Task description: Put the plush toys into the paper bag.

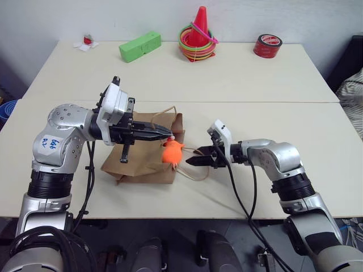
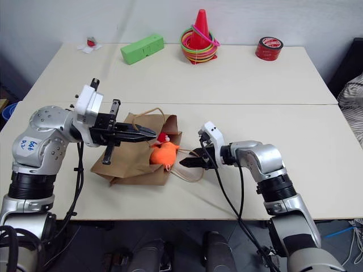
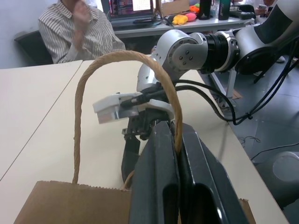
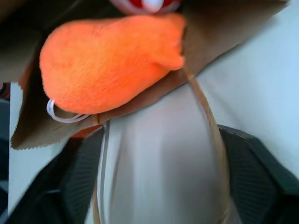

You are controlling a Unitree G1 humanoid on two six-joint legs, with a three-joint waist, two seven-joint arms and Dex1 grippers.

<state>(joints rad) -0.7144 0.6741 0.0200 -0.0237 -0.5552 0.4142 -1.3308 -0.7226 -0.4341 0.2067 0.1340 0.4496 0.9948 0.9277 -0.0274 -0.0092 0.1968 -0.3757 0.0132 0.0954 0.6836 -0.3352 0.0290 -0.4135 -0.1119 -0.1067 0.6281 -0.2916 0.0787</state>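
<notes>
The paper bag [image 1: 142, 156] lies on its side at centre frame, well in from the near edge of the bench [image 1: 238, 85], mouth facing right. The left gripper [image 1: 161, 134] is clenched on its upper cord handle [image 3: 122, 59]. The orange plush toy [image 1: 172, 152] sits in the mouth, a red plush toy [image 2: 163, 137] just behind it. The right gripper [image 1: 194, 161], released, is just right of the orange toy, with bare bench beyond.

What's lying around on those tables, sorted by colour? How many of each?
Red: 4 – plush toy, cone, tape roll, trinket
Orange: 1 – plush toy
Green: 1 – block
Brown: 1 – paper bag
Multicoloured: 1 – ring stack
Total: 8
</notes>
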